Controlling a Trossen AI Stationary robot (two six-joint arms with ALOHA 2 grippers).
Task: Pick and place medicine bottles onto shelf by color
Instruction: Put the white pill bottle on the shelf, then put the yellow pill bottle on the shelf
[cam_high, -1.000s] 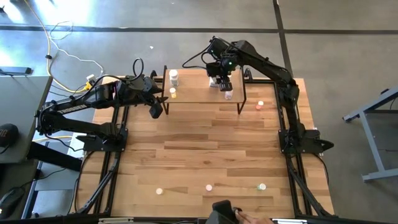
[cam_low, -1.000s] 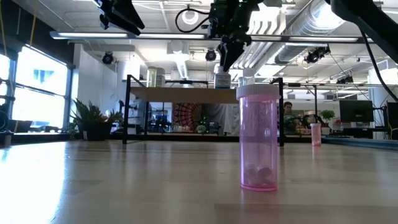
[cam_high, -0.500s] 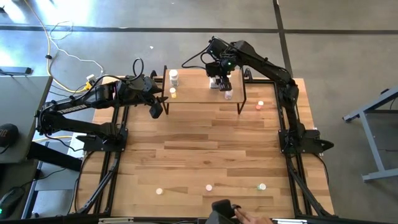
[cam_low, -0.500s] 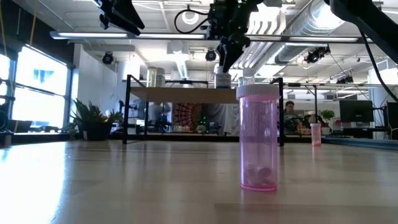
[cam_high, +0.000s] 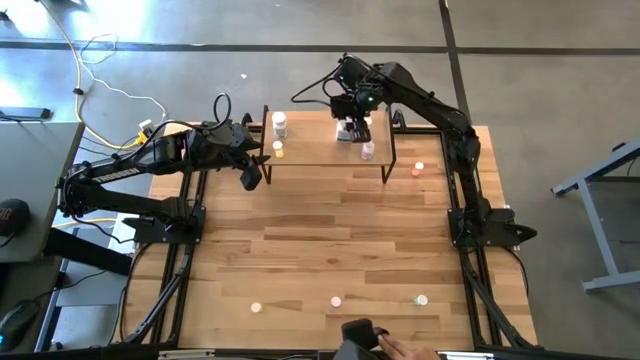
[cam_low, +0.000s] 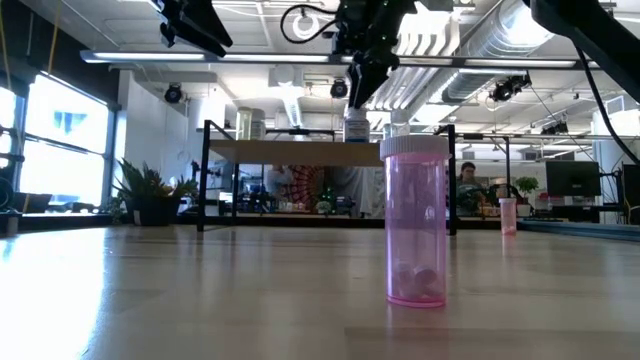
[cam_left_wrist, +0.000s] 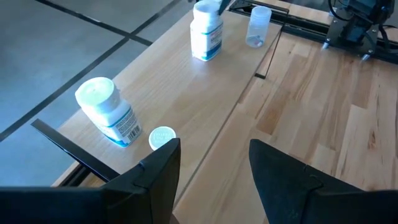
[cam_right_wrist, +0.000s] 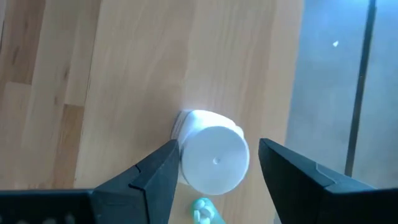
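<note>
Shelf (cam_high: 325, 150) at table's far edge. Left gripper (cam_high: 250, 177) hangs off its left end, fingers parted, empty. Right gripper (cam_right_wrist: 214, 163) above the right part, fingers spread wide over an upright white bottle (cam_right_wrist: 213, 158), not gripping. Second white bottle (cam_high: 280, 124) and yellow bottle (cam_high: 278, 151) stand at the left end, clear bottle (cam_high: 367, 151) right.
</note>
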